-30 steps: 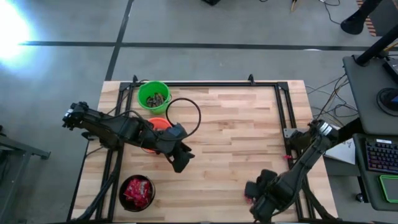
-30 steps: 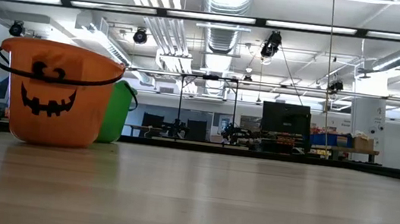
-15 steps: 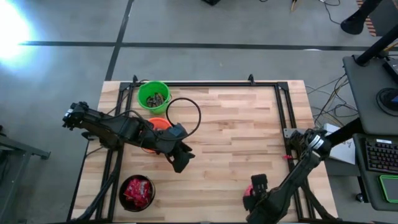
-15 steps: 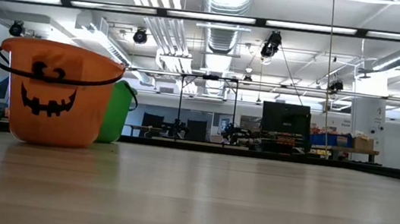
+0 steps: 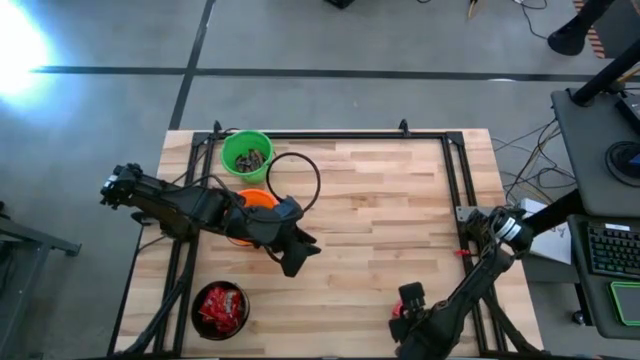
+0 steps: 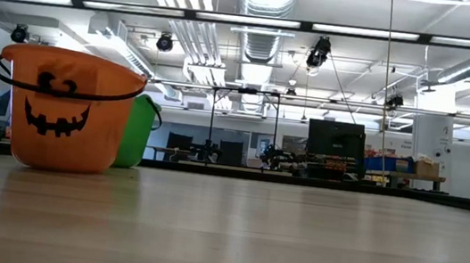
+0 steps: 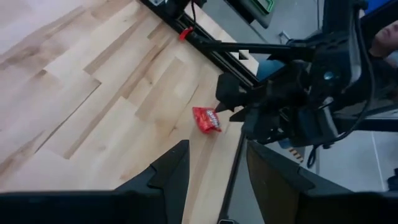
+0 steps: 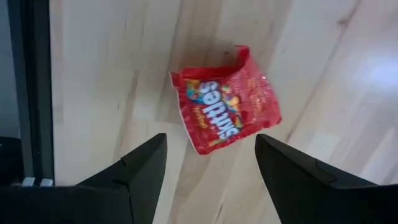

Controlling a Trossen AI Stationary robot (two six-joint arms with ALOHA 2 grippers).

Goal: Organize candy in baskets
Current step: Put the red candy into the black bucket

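A red candy packet (image 8: 225, 109) lies flat on the wooden table near its front right corner (image 5: 398, 313), and it also shows in the left wrist view (image 7: 207, 119). My right gripper (image 8: 211, 140) (image 5: 407, 298) hangs open just above it, pointing down, one finger on each side. My left gripper (image 7: 217, 149) (image 5: 297, 256) is open with nothing in it, raised over the table's middle left. The orange basket (image 6: 62, 110) and the green basket (image 5: 246, 155) stand at the far left. A black basket (image 5: 197, 318) holding red candy stands at the front left.
A thin black cable (image 5: 318, 185) loops out over the table beside my left arm. A black metal frame (image 5: 455, 180) runs along the table's edges, with a rail (image 8: 34, 93) close to the candy packet. The table's middle and right show bare wood.
My right gripper has come down toward the red candy packet and rolled about its own axis, staying open. My left gripper has tipped a little in place.
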